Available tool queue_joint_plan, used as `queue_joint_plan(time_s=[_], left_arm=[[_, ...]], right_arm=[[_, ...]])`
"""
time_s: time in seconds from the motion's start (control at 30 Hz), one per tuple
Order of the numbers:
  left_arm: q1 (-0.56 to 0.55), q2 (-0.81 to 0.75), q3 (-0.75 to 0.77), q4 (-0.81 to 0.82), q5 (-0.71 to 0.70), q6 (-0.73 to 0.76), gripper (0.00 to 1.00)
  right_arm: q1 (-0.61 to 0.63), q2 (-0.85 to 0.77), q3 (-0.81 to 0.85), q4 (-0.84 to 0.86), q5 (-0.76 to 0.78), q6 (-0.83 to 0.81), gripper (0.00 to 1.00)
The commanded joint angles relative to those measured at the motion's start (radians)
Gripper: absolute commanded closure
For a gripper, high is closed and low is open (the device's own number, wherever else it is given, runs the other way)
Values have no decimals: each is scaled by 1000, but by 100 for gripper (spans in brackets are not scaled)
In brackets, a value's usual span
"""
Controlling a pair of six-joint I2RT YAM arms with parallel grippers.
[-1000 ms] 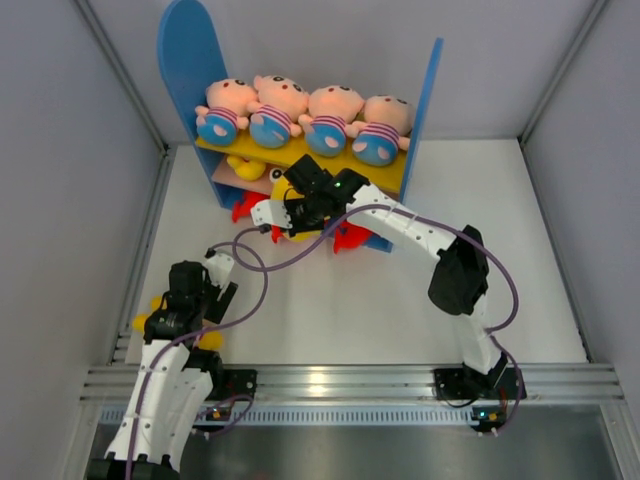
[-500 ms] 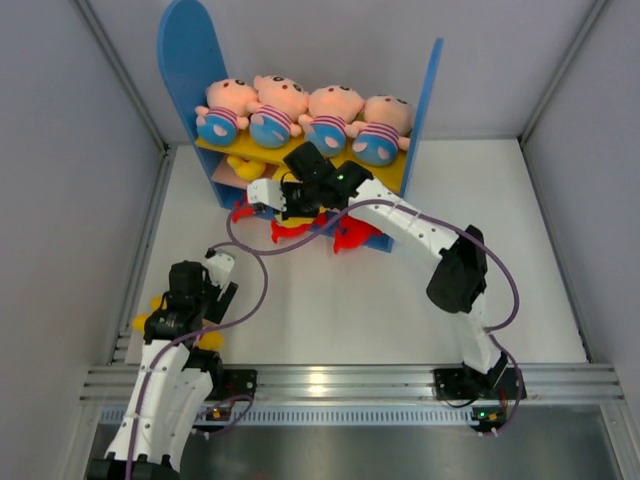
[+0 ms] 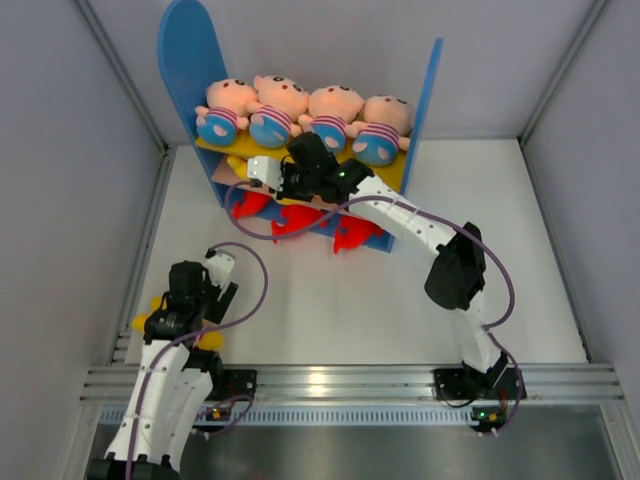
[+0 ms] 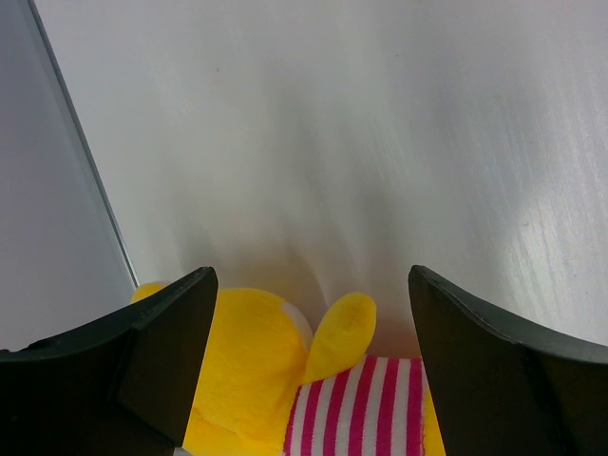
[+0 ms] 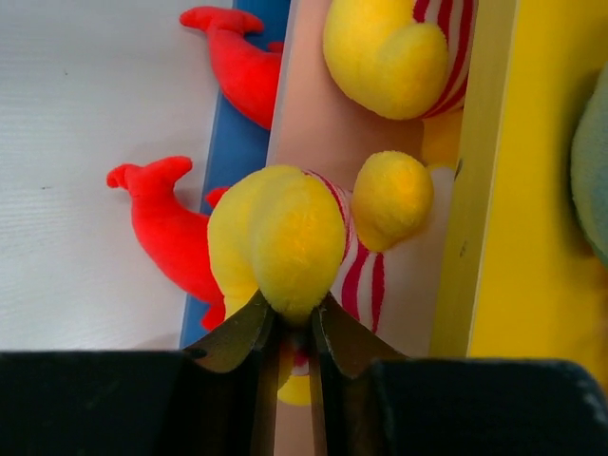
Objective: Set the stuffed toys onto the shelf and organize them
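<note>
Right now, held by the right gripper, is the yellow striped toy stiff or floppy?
Probably floppy: the yellow striped toy bulges around the right gripper pinching it. Likely light: one narrow pinch holds it. Its rounded body might roll on the lower board.

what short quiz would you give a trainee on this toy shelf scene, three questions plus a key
1. How many peach-headed baby dolls in striped shirts sit on the shelf's yellow upper board?
2. True or false: the left gripper is shut on the yellow plush toy beneath it.
3. Where does the right gripper hold its yellow striped-shirt plush animal?
A. over the yellow upper board
B. at the pinkish-tan lower board
C. beside the left gripper

Key: 1. four. 2. false, its jaws stand open above the toy. 3. B.
</note>
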Motion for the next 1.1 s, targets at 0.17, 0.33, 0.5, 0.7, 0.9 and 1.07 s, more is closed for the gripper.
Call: queue_joint_plan(time_s=[0.17,0.33,0.5,0.7,0.9,1.07], left_arm=[[6,-8,-9,15,5,5,12],[6,-11,-9,15,8,7,12],[6,-14,-9,15,8,4,12],[6,-14,-9,15,7,5,12],[6,-16,-9,15,7,5,12],[6,-17,-9,15,8,7,12]], right_arm=[[-15,-32,-88,214,143,-3,68],[12,-92,-151,260,212,-11,61],[29,-115,-161,250,249,-8,54],[60,-148,-194,253,275,-31,49],[72,-182,-211,236,288,-28,45],[92,-208,-227,236,295,-38,45]])
